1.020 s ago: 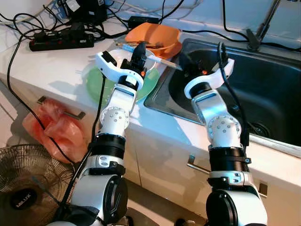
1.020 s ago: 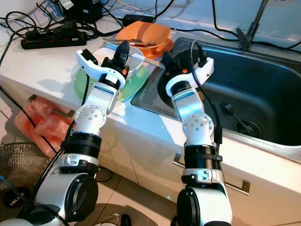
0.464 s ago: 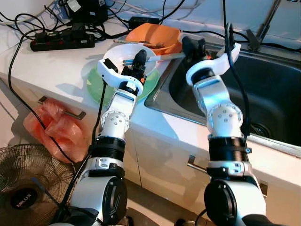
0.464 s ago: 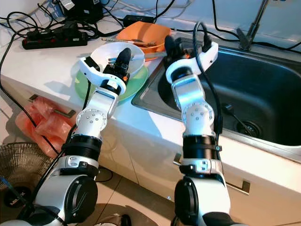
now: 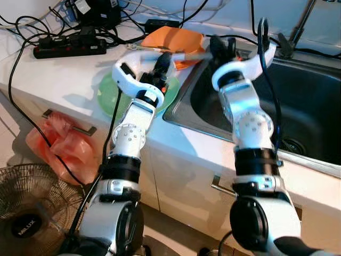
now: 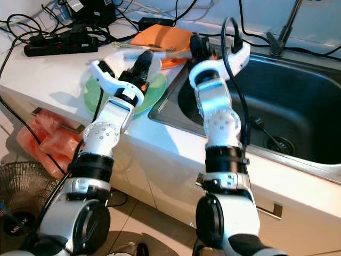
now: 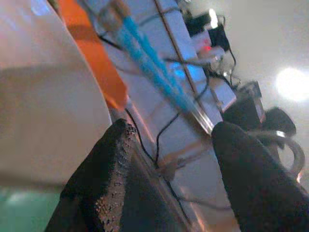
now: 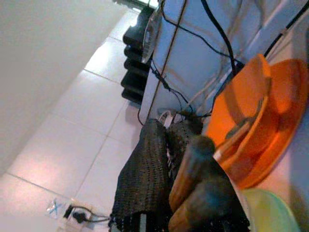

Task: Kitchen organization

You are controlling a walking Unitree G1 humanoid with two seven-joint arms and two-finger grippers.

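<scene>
On the white counter [image 5: 64,80] beside the steel sink [image 5: 314,122], the left gripper [image 5: 162,64] gapes wide beside the white bowl on a green plate [image 5: 109,93]; the right gripper [image 5: 216,48] clamps a wooden handle [image 8: 190,169] near the orange bowl [image 5: 176,40].

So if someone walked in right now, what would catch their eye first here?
Probably the two silver arms reaching over the counter edge: the left gripper at the white bowl on the green plate, the right gripper holding a wooden-handled utensil by the orange dish. Next, the dark steel sink on the right and the cable tangle around the black power strip.
</scene>
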